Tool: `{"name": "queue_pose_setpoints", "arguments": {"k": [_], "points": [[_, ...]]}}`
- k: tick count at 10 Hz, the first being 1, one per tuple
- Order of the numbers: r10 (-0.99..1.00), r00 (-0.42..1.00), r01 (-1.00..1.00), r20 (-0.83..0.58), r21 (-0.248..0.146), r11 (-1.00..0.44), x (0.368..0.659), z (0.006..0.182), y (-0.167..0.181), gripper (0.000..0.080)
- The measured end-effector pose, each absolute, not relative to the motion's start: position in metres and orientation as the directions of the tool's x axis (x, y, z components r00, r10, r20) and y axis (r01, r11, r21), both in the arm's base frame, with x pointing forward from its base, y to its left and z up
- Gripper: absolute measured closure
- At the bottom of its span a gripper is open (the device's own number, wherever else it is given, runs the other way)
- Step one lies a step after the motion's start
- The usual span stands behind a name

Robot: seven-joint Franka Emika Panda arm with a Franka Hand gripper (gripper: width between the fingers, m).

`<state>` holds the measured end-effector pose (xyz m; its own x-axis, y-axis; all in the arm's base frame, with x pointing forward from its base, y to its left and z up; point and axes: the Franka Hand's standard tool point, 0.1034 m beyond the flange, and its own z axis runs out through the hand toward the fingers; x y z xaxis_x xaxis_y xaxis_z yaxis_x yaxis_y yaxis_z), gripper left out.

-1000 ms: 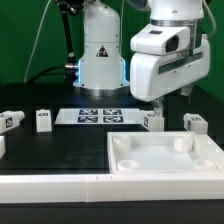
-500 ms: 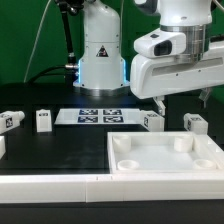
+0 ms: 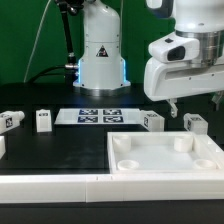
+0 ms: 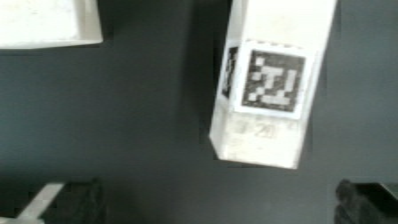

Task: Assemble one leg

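Note:
Several white legs with marker tags lie on the black table: two at the exterior view's left (image 3: 12, 120) (image 3: 43, 120), one in the middle (image 3: 152, 120) and one at the right (image 3: 195, 122). My gripper (image 3: 197, 103) hangs open and empty just above the right leg. In the wrist view that leg (image 4: 270, 85) lies lengthwise with its tag facing up, ahead of the gripper (image 4: 214, 205). The dark fingertips (image 4: 63, 200) stand wide apart at the frame's edges and touch nothing.
The large flat white square piece with round corner sockets (image 3: 165, 155) lies in front of the legs. The marker board (image 3: 97, 116) lies behind, before the robot base. A white rail (image 3: 50, 185) runs along the front. Part of another white piece (image 4: 45, 25) shows in the wrist view.
The gripper has moved toward the exterior view's right, from above the middle leg to above the right leg. No part has moved.

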<state>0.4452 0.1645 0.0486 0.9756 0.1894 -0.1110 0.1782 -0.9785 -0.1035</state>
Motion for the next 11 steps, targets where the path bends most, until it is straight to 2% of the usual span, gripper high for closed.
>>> {"name": "queue_pose_setpoints", "arguments": {"k": [1,3,5,7,11], "points": [[0.191,0.973,0.179,-0.129,-0.102,-0.979,0.442,0.048,0.164,0.015],[0.202,0.919,0.18,-0.339,-0.095,-0.979,0.436,0.05,0.162,0.015],[0.162,0.871,0.137,-0.463,-0.087,-0.987,0.431,0.043,0.165,0.015],[0.175,0.764,0.155,-0.622,-0.087,-0.984,0.421,0.04,0.174,0.015],[0.174,0.56,0.156,-0.81,-0.103,-0.982,0.412,0.028,0.176,0.015]]}}
